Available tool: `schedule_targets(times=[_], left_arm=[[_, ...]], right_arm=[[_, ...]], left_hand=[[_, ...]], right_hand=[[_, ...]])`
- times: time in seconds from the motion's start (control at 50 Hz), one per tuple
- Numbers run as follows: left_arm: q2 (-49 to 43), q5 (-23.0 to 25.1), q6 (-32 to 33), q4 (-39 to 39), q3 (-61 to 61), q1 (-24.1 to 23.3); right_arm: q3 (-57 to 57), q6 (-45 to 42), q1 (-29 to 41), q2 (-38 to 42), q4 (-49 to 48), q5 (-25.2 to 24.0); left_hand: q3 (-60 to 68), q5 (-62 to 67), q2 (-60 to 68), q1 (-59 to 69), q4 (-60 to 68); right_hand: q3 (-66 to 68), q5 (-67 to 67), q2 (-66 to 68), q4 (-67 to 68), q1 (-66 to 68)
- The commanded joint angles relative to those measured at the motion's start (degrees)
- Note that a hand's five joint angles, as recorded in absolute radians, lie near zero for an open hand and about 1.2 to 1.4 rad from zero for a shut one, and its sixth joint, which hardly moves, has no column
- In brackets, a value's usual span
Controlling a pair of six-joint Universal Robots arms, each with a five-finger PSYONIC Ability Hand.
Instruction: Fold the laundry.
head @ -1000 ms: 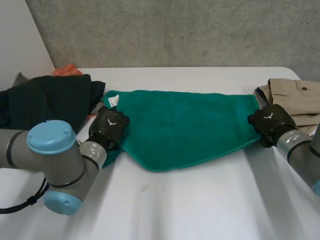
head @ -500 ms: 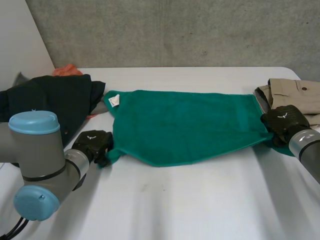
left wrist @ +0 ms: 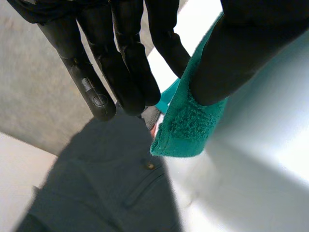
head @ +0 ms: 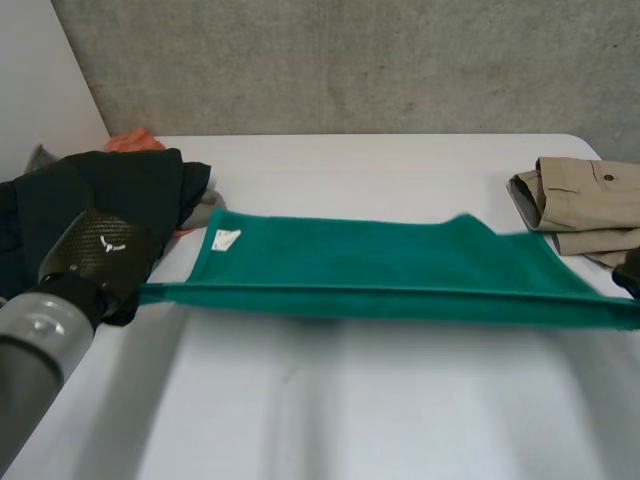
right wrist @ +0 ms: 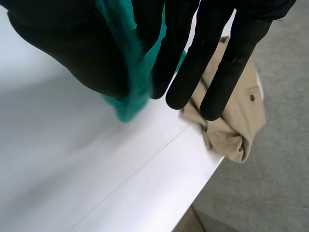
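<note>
A green towel (head: 380, 270) with a white label near its left end hangs stretched in a long band between my two hands, above the white table (head: 380, 400). My left hand (head: 100, 262) is shut on the towel's left corner; in the left wrist view that corner (left wrist: 186, 121) is pinched between the thumb and a finger of the hand (left wrist: 125, 63). At the far right, my right hand (head: 630, 275) is shut on the opposite corner. In the right wrist view the cloth (right wrist: 130, 92) sits between the thumb and fingers (right wrist: 212, 48).
A heap of dark clothes (head: 100, 195) with an orange cloth (head: 135, 142) behind it lies at the back left, under my left hand (left wrist: 116, 183). A folded khaki garment (head: 585, 195) lies at the right edge, by the table's corner (right wrist: 231, 121).
The left hand closed on the towel's left corner. Both hands then drew apart and towards the front, lifting the near edge and pulling the towel taut.
</note>
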Motion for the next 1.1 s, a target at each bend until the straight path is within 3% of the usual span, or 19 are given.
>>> schedule_targets(times=[0.02, 0.14, 0.26, 0.38, 0.46, 0.54, 0.58, 0.68, 0.84, 0.96, 1.1], left_arm=[[-1.0, 0.2, 5.3, -0.3, -1.0, -2.5], [-14.9, -0.1, 5.6, 3.3, 4.3, -4.4], [-28.5, -0.4, 6.4, 8.7, 17.3, -6.0], [-34.5, -0.6, 7.2, 16.2, 34.4, -6.0], [-34.3, -0.6, 7.2, 29.3, 43.8, -5.8], [-31.6, -0.5, 6.6, 48.7, 44.6, -5.4], [-30.5, -0.6, 6.4, 53.1, 44.2, -5.5], [-30.2, -0.6, 5.9, 51.8, 40.4, -5.7], [-30.8, -0.8, -0.1, 47.2, 30.6, -4.5], [-32.3, -0.3, -1.9, 46.9, 21.1, -3.1], [-35.4, -0.4, -1.4, 45.8, 11.7, -4.5]], right_arm=[[0.9, -1.0, -0.6, -0.9, 1.3, -1.3], [-0.2, 0.5, -0.1, 8.4, -6.0, -0.6], [-5.7, 1.2, 2.0, 14.9, -12.9, 1.4], [-20.7, 6.5, 8.2, 21.7, -23.7, 6.8], [-27.7, 12.3, 10.9, 21.4, -35.3, 7.6], [-27.9, 18.6, 11.2, 20.8, -50.8, 7.5], [-26.9, 21.3, 11.4, 19.5, -56.9, 7.7], [-25.9, 22.9, 11.3, 17.8, -56.0, 7.6], [-21.0, 23.7, 11.5, 18.9, -54.0, 5.9], [-15.5, 24.0, 12.2, 24.8, -51.2, 0.4], [-12.0, 23.3, 12.2, 30.3, -45.0, -0.2]], left_hand=[[11.7, 13.5, 11.6, 13.6, 11.4], [11.7, 13.5, 11.6, 13.6, 11.4], [11.7, 13.5, 11.6, 13.6, 11.4], [11.7, 13.5, 11.6, 13.6, 11.4], [11.7, 13.5, 11.6, 13.6, 11.4], [11.7, 13.5, 11.6, 13.6, 11.4], [11.7, 13.5, 11.6, 13.6, 11.4], [11.7, 13.5, 11.6, 13.6, 11.4], [11.7, 13.5, 11.6, 13.6, 11.4], [11.7, 13.5, 11.6, 13.6, 11.4], [11.7, 13.5, 11.6, 13.6, 11.4]], right_hand=[[11.5, 11.9, 12.3, 11.2, 14.9], [11.5, 11.9, 12.3, 11.2, 14.9], [11.5, 11.9, 12.3, 11.2, 14.9], [11.5, 11.9, 12.3, 11.2, 14.9], [11.5, 11.9, 12.3, 11.2, 14.9], [11.5, 11.9, 12.3, 11.2, 14.9], [11.5, 11.9, 12.3, 11.2, 14.9], [11.5, 11.9, 12.3, 11.2, 14.9], [11.5, 11.9, 12.3, 11.2, 14.9], [11.5, 11.9, 12.3, 11.2, 14.9], [11.5, 11.9, 12.3, 11.2, 14.9]])
